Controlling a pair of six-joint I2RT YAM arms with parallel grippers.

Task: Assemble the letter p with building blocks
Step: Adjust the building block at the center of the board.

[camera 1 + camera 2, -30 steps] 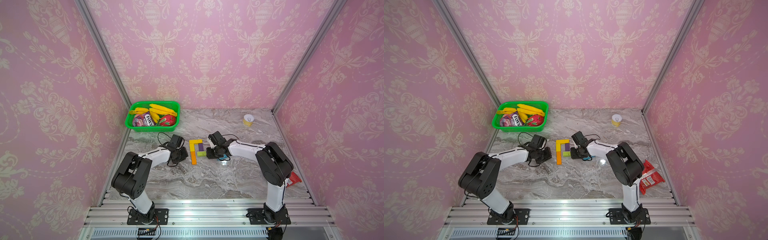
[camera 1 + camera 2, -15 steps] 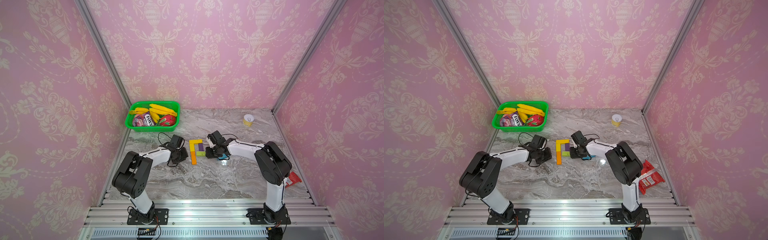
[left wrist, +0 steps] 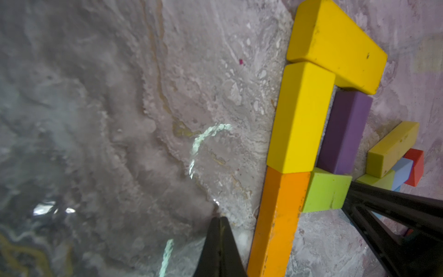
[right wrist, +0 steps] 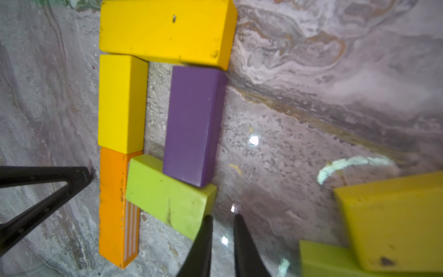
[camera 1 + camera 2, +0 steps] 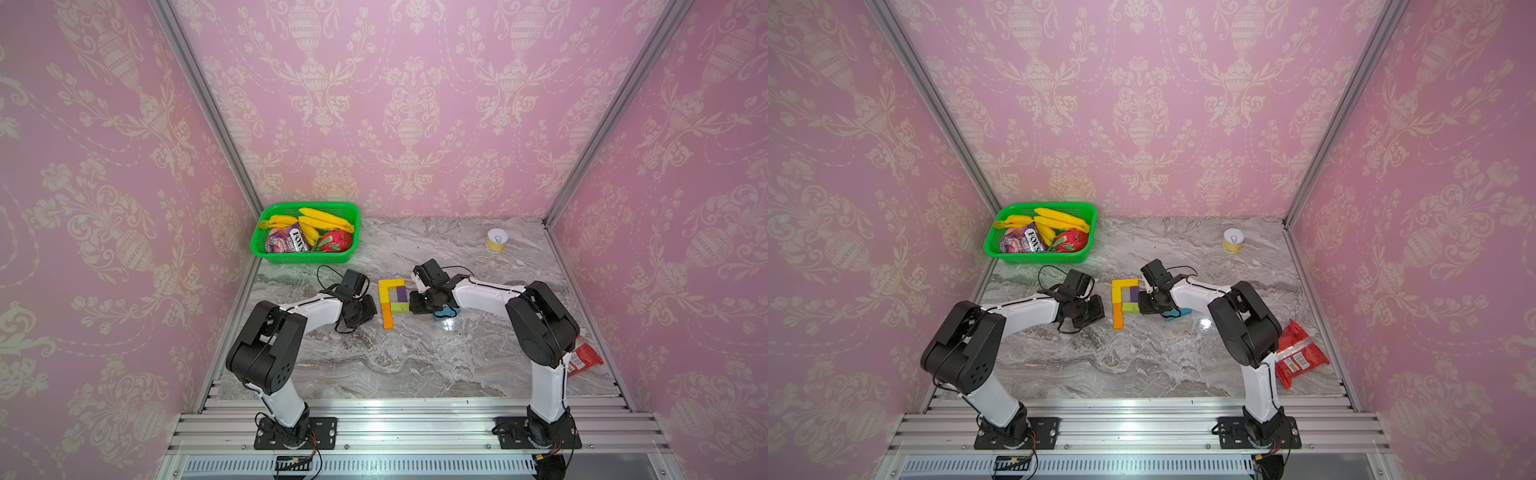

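The skewed lime green block [image 4: 167, 194] touches, at its outer end, the right gripper [image 4: 223, 217], jaws narrowly parted and empty; the left gripper [image 3: 219, 220] has its jaws clenched.

Grey marbled tabletop [image 5: 415, 361]: flat coloured blocks [image 5: 384, 295] form a P between left gripper [image 3: 220, 242] and right gripper [image 4: 223, 242]. Spare blocks [image 3: 390, 153] beside the right, green plastic basket [image 5: 305, 259] beyond the left.

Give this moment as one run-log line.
lime green block askew | left tool shut, beside orange block | right tool slightly open, empty, at lime green block
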